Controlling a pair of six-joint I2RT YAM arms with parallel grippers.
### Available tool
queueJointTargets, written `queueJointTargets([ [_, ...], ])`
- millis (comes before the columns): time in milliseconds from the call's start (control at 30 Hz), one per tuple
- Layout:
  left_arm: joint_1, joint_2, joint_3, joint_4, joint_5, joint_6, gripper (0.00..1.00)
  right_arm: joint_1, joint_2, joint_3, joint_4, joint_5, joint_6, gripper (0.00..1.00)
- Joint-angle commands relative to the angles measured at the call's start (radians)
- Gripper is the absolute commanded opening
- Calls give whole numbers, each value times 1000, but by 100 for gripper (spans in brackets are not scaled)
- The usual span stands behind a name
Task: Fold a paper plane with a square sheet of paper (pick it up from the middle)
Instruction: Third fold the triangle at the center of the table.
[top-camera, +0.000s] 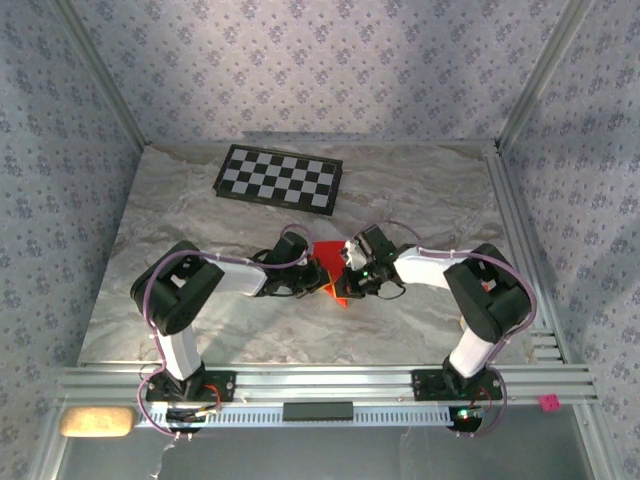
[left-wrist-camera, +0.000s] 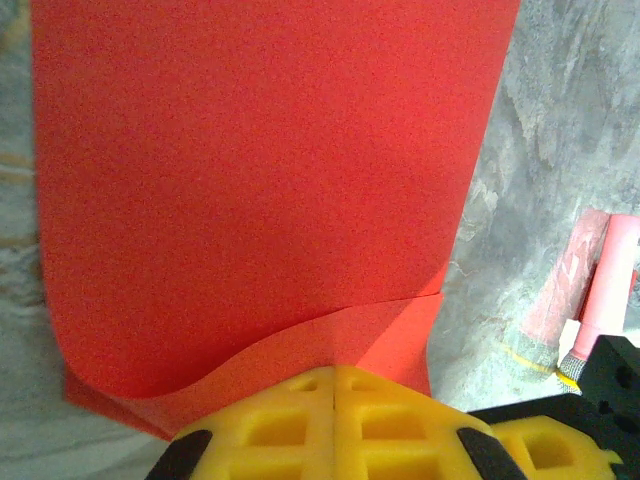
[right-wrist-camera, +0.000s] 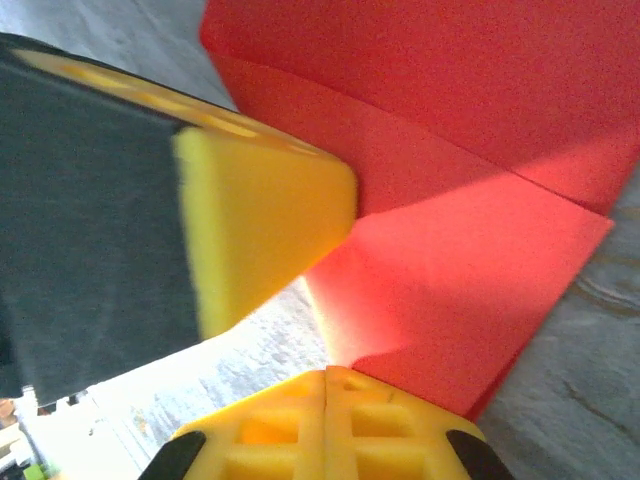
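The square sheet of paper (top-camera: 328, 255) is bright red, folded into overlapping layers with creases, and lies on the marbled table (top-camera: 200, 300) between my two grippers. In the left wrist view the paper (left-wrist-camera: 260, 180) spreads out flat, and my left gripper (left-wrist-camera: 333, 372) is shut with its yellow tips on the near edge. In the right wrist view my right gripper (right-wrist-camera: 327, 372) is shut too, its tips touching a corner of the paper (right-wrist-camera: 450, 270). A yellow finger (right-wrist-camera: 260, 220) of the left gripper sits close by. From above, the left gripper (top-camera: 308, 268) and right gripper (top-camera: 352, 262) flank the paper.
A black-and-white checkerboard (top-camera: 280, 178) lies at the back of the table. Aluminium rails run along the front (top-camera: 320, 385) and right (top-camera: 520, 250) edges. Patterned walls close in the back and both sides. A tan pad (top-camera: 95, 420) sits off the table at the near left.
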Motion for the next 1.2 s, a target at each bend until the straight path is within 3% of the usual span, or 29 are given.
queueJointTargets([
  [0,-1,-5,7,-84,-51,38,5,-4,20,-7,-38,27,-15,3],
  [433,-12,-115,64,-167,-51,123,17,-20,17,-43,-22,30,-6,3],
  [767,-56,-52,60,-112,-5,81,11,-22,18,-55,-17,44,4,2],
  [1167,-22,2,29,-156,-92,77,8,-22,30,-70,-41,70,-12,0],
])
